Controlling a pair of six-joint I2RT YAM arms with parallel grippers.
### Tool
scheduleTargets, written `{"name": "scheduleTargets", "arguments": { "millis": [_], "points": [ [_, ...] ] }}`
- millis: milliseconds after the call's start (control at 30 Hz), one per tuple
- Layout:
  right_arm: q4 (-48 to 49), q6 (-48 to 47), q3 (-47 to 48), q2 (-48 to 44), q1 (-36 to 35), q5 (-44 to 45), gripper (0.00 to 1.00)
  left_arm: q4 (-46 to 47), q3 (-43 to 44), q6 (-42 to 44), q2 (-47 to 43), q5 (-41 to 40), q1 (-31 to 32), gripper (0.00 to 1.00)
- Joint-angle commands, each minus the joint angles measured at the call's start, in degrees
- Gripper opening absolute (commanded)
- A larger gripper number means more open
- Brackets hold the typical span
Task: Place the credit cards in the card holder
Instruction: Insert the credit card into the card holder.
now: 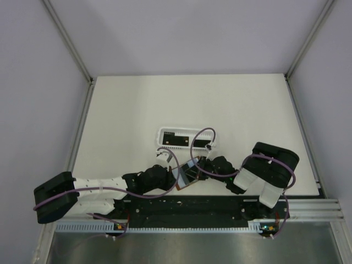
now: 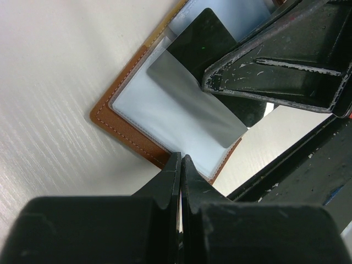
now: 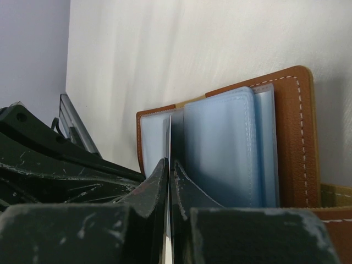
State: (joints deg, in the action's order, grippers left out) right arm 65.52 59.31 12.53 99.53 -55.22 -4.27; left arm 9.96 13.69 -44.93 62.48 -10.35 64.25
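A white slotted plastic basket [image 1: 160, 138] sits near the middle of the white matte table [image 1: 231, 104]. 2 aluminium frame posts [image 1: 67, 41] rise from its 10 and 2 o'clock corners.

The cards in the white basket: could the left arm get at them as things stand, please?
Probably not at once. The left claw is shut on the edge of the card holder, so it must let go first. The cards in the basket lie just beyond it, seemingly unobstructed.
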Motion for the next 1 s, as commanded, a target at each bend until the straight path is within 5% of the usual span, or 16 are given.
{"name": "scheduleTargets", "arguments": {
  "millis": [0, 267, 467, 667, 967],
  "points": [
    [-1.8, 0.02, 0.3, 1.81, -2.35, -4.43, 0.0, -2.57, -1.21, 0.72, 0.98, -1.25, 0.0, 0.0],
    [-8.37, -2.61, 1.0, -3.1, -2.35, -2.94, 0.24, -2.66, -1.04, 0.63, 0.8, -1.25, 0.0, 0.0],
    [-23.39, -8.85, 4.24, -11.53, -2.26, 0.84, 0.38, -3.1, -1.21, 0.63, 0.36, -1.6, -0.09, 0.0],
    [-39.57, -14.57, 9.52, -16.11, -2.35, 6.29, 0.44, -3.28, -1.65, 0.45, -0.16, -1.87, -0.09, 0.0],
    [-48.55, -16.94, 11.63, -19.54, -2.26, 11.39, 0.47, -2.93, -1.74, 0.37, 0.1, -1.87, -0.09, 0.0]
  ]
}}
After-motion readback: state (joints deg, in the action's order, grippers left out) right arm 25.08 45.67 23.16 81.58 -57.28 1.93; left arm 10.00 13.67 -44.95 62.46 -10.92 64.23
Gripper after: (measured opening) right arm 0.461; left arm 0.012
